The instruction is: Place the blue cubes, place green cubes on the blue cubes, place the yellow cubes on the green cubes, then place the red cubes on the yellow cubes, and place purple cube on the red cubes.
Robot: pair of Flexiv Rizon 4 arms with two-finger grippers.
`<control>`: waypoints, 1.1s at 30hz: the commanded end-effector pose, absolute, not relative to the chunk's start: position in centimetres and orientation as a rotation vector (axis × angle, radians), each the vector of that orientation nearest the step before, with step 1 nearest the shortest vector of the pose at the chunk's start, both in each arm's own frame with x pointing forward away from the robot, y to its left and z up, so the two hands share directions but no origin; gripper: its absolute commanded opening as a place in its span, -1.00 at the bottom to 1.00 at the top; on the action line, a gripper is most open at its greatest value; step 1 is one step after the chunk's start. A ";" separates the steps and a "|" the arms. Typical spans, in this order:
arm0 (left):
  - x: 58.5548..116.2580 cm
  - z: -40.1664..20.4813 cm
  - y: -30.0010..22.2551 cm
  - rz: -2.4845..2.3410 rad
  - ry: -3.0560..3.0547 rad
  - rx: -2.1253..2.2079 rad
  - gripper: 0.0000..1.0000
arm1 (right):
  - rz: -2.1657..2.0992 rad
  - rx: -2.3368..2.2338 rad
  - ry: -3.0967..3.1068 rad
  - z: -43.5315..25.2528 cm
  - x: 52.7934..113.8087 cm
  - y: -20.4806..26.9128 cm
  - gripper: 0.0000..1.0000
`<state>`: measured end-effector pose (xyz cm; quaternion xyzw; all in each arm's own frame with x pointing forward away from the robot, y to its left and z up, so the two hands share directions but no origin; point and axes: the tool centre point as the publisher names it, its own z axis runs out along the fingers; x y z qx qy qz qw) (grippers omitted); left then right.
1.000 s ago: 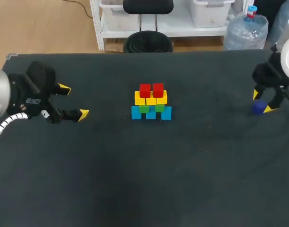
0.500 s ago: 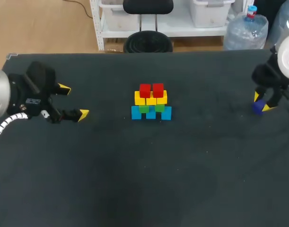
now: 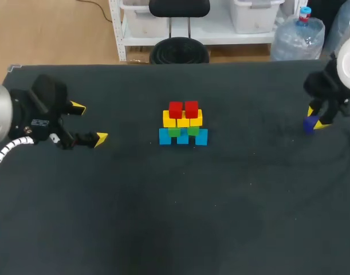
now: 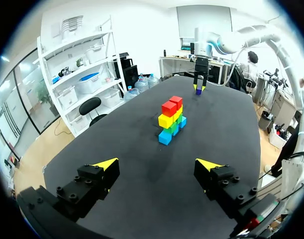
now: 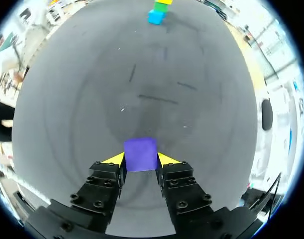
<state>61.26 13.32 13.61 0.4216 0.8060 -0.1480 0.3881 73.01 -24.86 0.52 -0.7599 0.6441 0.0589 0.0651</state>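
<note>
A stack of cubes [image 3: 183, 124] stands mid-table: blue cubes [image 3: 165, 137] at the base, green cubes [image 3: 193, 130] on them, yellow cubes [image 3: 169, 120] above, two red cubes [image 3: 176, 109] on top. The left wrist view shows the same stack [image 4: 171, 118] far ahead of my left gripper [image 4: 156, 167]. That left gripper [image 3: 92, 122] stands open and empty at the table's left. At the far right my right gripper [image 3: 313, 119] is shut on the purple cube [image 3: 309, 124]. In the right wrist view the purple cube [image 5: 140, 155] sits between the yellow fingertips [image 5: 113, 159] of the right gripper [image 5: 140, 159], still on the table.
The dark table [image 3: 175, 217] stretches wide between the stack and both grippers. Only some blue, green and yellow of the stack [image 5: 155, 17] shows far ahead in the right wrist view.
My right gripper has closed on the purple cube. The left arm and the stack have not moved.
</note>
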 end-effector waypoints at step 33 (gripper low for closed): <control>61.3 13.7 13.0 -0.363 2.063 1.071 1.00 | 0.155 -2.054 2.111 13.8 69.5 -6.6 -1.00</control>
